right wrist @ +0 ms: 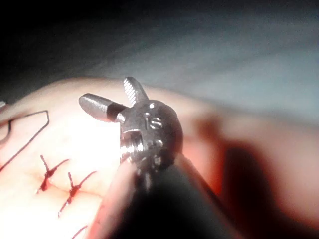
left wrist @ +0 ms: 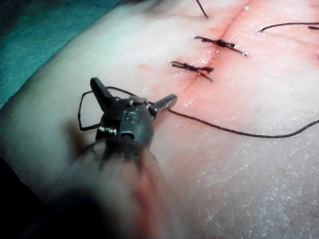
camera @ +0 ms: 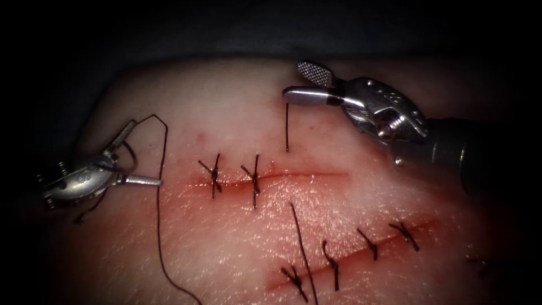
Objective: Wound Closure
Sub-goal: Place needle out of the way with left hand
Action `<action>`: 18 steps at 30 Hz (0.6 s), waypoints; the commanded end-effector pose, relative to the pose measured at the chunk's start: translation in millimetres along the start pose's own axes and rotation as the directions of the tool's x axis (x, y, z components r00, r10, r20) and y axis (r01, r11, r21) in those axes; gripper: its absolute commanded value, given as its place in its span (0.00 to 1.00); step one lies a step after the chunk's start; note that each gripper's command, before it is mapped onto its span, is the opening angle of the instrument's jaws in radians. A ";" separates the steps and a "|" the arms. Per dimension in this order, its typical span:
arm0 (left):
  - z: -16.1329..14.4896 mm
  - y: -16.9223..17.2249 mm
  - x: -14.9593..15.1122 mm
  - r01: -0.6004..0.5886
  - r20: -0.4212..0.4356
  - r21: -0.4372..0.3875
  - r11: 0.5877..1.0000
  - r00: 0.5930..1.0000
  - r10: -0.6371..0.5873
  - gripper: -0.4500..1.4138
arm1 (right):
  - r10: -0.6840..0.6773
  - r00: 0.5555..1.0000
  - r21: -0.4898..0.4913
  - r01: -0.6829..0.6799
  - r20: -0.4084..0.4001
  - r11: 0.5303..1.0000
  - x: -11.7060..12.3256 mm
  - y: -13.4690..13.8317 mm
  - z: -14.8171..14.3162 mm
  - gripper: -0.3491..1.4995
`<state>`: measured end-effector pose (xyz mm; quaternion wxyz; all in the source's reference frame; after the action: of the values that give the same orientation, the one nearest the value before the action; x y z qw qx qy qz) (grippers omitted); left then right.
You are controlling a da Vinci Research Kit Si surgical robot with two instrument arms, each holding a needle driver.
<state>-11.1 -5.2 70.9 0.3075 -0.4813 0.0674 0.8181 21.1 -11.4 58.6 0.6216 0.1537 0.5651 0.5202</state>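
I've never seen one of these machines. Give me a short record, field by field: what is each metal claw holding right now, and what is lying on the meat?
Left tool: jaws open, dark thread looped around them, nothing clamped
Right tool: jaws open, holding nothing
Curved needle: cannot tell where it is
Tissue: pale pork belly with two reddened cuts
Upper cut: two dark stitches at its left end, rest open
Lower cut: a row of dark stitches

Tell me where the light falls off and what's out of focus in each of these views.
Endoscope view: light pools on the tissue around the cut and fades to black at the edges, dimming the left end effector. Left wrist view: the stitches are fairly sharp, the near shaft blurs. Right wrist view: glare washes out the tissue beside the open right end effector; the foreground shaft is dark and blurred.
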 end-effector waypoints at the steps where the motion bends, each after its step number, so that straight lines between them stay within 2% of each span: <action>1: -0.2 0.2 0.5 -0.018 0.022 -0.012 1.000 1.000 0.019 0.88 | -0.005 1.000 0.008 0.005 -0.007 1.000 0.6 0.2 0.2 0.90; 4: -1.4 0.6 1.3 -0.028 0.044 -0.016 0.999 0.999 0.029 0.88 | -0.004 1.000 0.013 0.004 -0.012 1.000 0.7 0.4 -0.4 0.87; 5: -2.4 1.0 1.8 -0.034 0.052 -0.015 0.999 0.998 0.034 0.89 | -0.004 1.000 0.015 0.004 -0.014 1.000 0.7 0.5 -0.7 0.86; 6: -5.7 2.5 3.0 -0.052 0.069 -0.007 0.999 0.996 0.052 0.89 | -0.005 1.000 0.021 0.006 -0.014 1.000 0.6 1.0 -1.4 0.84; 7: -5.7 2.5 3.0 -0.052 0.069 -0.007 0.999 0.996 0.052 0.89 | -0.005 1.000 0.021 0.006 -0.014 1.000 0.6 1.0 -1.4 0.84; 11: -9.9 3.7 4.0 -0.096 0.097 -0.002 0.995 0.991 0.096 0.89 | -0.008 1.000 0.023 0.008 -0.012 1.000 0.3 1.5 -1.7 0.83; 16: -13.5 4.2 3.8 -0.142 0.125 -0.006 0.990 0.982 0.142 0.89 | -0.015 1.000 0.024 0.015 -0.003 1.000 -0.3 1.6 -1.7 0.83; 18: -14.5 4.7 3.9 -0.148 0.094 -0.054 0.988 0.984 0.152 0.89 | -0.018 1.000 0.027 0.018 0.000 0.999 -0.6 1.6 -1.9 0.83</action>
<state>-3.8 -13.8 58.5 0.2339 -0.4459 0.0651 0.8615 17.8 -12.6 59.4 0.6249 0.1563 0.5721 0.5077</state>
